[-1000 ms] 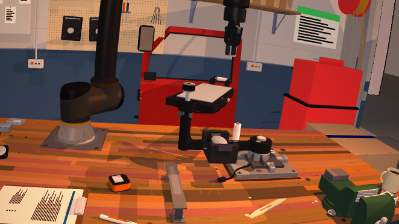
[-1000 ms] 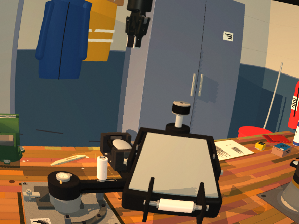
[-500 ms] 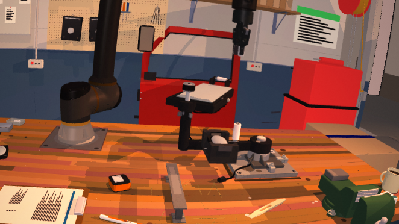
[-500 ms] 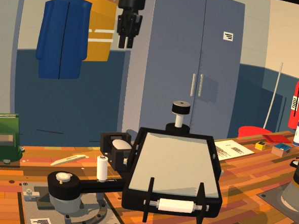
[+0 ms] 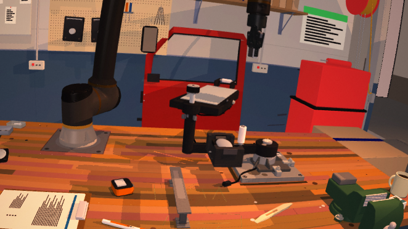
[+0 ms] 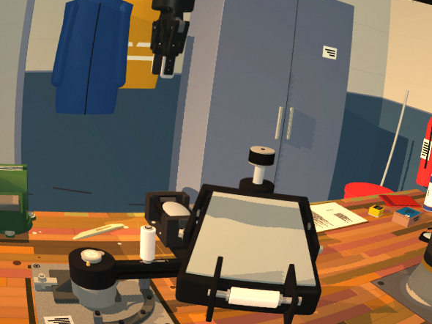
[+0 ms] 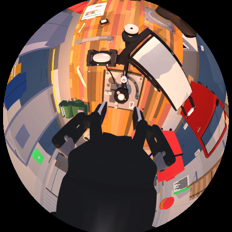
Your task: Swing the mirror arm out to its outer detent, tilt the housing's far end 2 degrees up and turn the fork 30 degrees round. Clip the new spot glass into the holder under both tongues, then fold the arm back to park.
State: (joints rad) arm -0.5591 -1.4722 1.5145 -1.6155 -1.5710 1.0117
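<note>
The mirror arm (image 5: pixel 246 149) runs from its black pivot hub (image 5: pixel 267 147) on the grey base plate (image 5: pixel 271 171) out to a black post carrying the fork and the large housing (image 5: pixel 207 99), which lies nearly flat with its glass facing up. A white handle peg (image 5: pixel 242 134) stands on the arm. The black spot-glass holder (image 5: pixel 224 147) sits on the arm with an oval white glass (image 6: pixel 175 209) in it. My gripper (image 5: pixel 254 53) hangs open and empty high above the pivot end, pointing down.
A white mug (image 5: pixel 400 183) stands at the right bench edge behind a green vise (image 5: pixel 363 203). On the bench front lie a grey bar (image 5: pixel 180 194), an orange tape measure (image 5: pixel 122 186), a pale pry tool (image 5: pixel 271 213) and a clipboard (image 5: pixel 40 208). The red door panel (image 5: pixel 197 78) stands behind.
</note>
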